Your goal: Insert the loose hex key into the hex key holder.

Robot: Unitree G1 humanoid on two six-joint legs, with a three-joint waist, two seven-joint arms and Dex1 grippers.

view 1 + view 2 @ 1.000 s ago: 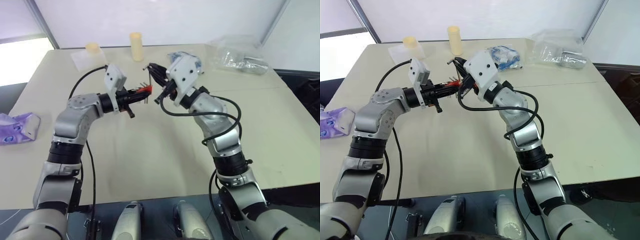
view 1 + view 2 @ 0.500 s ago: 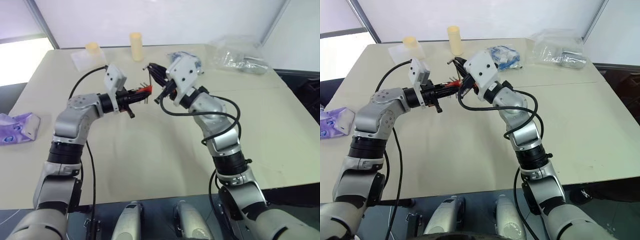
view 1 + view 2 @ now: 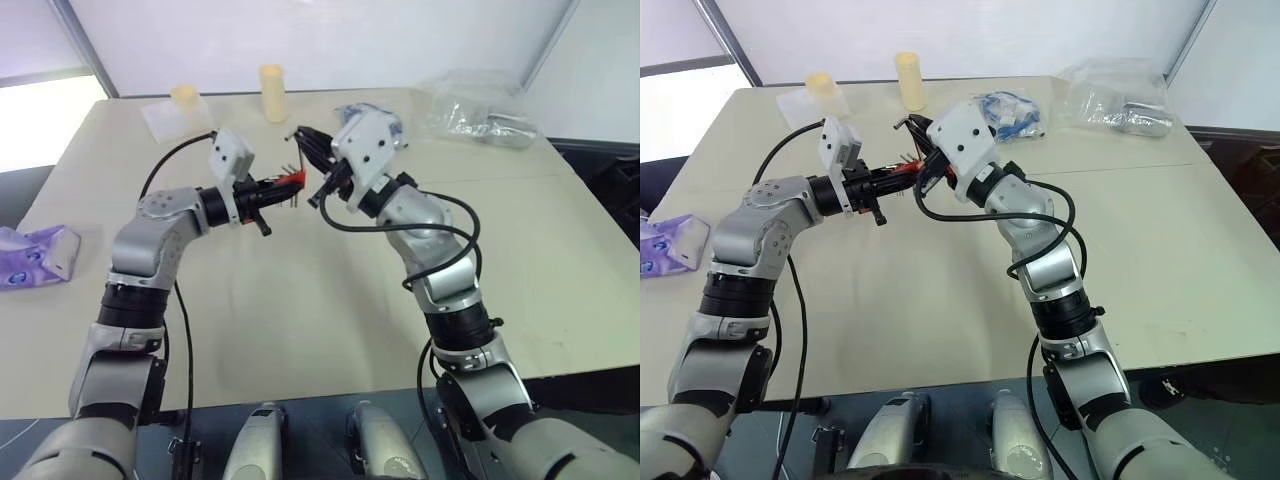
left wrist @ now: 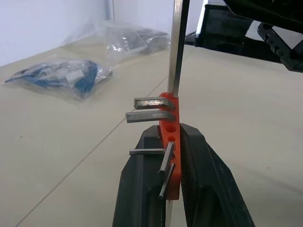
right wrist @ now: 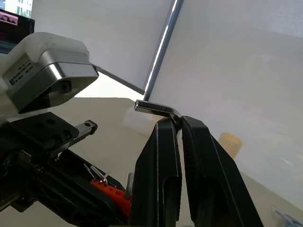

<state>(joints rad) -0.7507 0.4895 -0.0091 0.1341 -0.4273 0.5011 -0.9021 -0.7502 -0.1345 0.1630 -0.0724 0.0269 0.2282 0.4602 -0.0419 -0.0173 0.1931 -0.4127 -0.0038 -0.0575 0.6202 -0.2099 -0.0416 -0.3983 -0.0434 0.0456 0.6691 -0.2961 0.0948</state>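
- Left eye view: the left end effector is clenched on the hex key holder, a small red block held up above the counter. The right end effector sits just beyond the holder, clamped on the loose hex key, whose long leg runs down to the holder. A purple-white pouch lies well to the left of the holder, at the counter's edge.
- Right eye view: two pale yellow cylinders stand beyond the holder, near the counter's far edge. A blue packet lies to the right of the holder, and a clear plastic bag farther right.
- Left wrist view: the holder is pinched between the two black fingers. Several dark keys stick out sideways from it. The loose hex key's straight shaft meets the holder at its outer end; whether the tip is inside a hole cannot be told.
- Right wrist view: the loose hex key's short bent leg projects sideways from the closed fingertips, above the holder.
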